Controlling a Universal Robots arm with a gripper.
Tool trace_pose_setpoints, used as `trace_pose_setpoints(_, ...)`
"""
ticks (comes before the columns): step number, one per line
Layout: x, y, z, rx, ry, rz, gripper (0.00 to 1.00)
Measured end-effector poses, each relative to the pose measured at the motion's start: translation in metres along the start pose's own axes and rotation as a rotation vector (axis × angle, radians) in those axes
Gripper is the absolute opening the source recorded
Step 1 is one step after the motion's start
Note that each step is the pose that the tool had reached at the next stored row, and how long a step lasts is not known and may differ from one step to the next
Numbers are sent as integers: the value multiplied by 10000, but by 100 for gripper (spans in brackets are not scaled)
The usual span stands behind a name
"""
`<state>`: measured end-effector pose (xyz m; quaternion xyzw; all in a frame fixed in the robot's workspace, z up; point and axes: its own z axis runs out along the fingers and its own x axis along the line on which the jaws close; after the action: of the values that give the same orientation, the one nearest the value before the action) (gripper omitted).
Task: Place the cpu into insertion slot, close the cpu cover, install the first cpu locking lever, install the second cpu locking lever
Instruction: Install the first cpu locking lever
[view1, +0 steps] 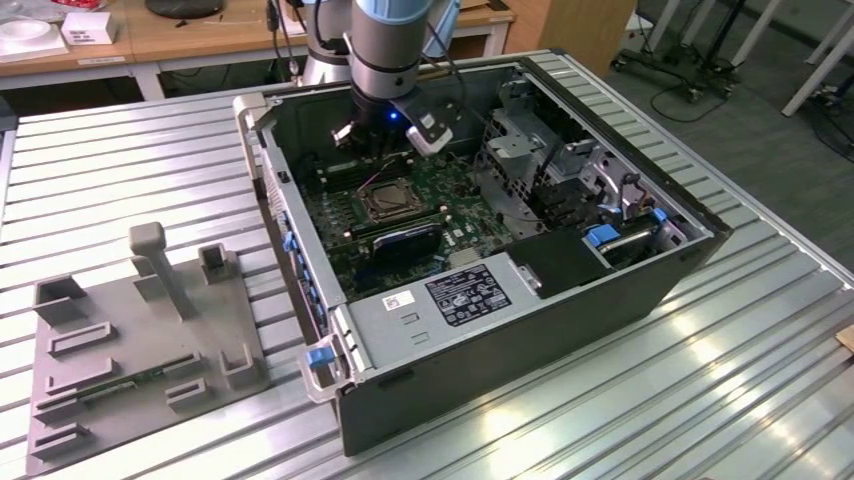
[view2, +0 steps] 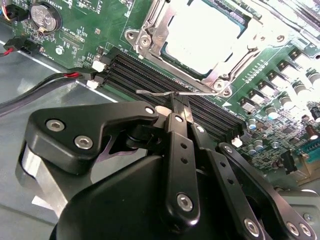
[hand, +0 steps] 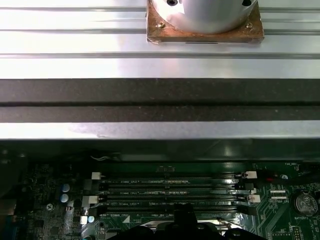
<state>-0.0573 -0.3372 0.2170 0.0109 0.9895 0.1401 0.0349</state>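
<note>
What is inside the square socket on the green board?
A pale square chip shows through the cut-out of the metal cover. The cover lies over the chip's edges, and the chip hides the contacts below. The end effector is shut, empty, next to a thin lever beside the cover.

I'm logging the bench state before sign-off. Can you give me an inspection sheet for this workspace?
Surface: slotted metal table carrying an open computer case.
Job's things: cpu sits in the insertion slot; cpu cover lies flat around it.
Clutter: grey fixture plate on the table beside the case.
Grippers: end effector shut, empty, next to a thin locking lever.
Cables: red and black wires at the board's edge.
Surroundings: wooden desks beyond the table.
</note>
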Motion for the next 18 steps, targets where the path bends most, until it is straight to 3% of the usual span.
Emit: trace_pose_setpoints(18,-13,-20,7,0,-1,1,11)
